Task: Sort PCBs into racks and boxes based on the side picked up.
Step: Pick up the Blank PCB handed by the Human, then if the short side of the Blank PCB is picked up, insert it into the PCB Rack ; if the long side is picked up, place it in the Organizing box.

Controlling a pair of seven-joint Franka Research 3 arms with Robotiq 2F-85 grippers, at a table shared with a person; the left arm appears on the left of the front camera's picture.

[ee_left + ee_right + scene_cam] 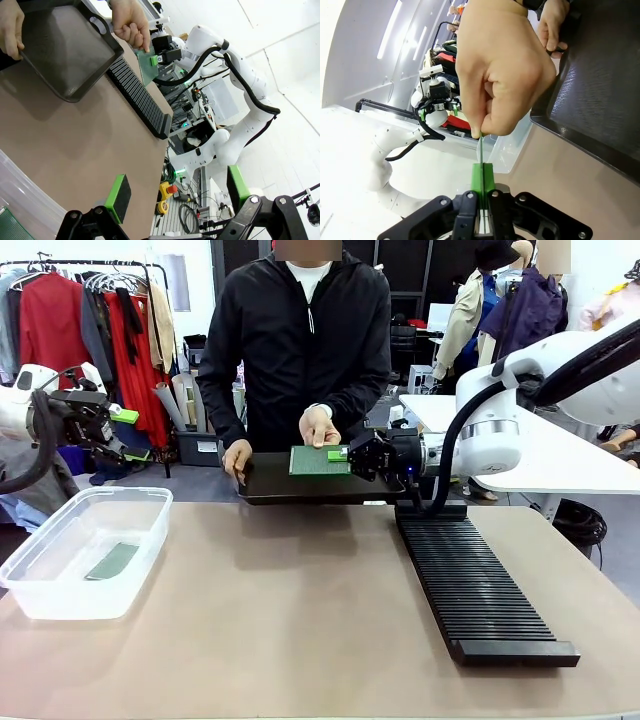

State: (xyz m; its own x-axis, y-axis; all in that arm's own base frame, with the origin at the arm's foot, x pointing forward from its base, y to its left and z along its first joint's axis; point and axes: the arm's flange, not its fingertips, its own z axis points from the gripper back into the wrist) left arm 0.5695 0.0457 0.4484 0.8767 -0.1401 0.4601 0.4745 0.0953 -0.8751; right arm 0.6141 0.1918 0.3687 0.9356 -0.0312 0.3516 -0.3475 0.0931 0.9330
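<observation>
green pcb (316, 461) sits clamped in the right gripper (339, 454).

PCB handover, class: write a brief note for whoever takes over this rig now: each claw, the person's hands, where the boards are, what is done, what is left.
Right claw: shut on a PCB over the black tray; a person's hand also pinches it.
Left claw: open, holding nothing, raised beside the clear box.
Person's other hand: on the tray's edge.
Done: a second PCB lies in the box.
Left: the person lets go, then the held board goes to the rack or box by its side.
</observation>
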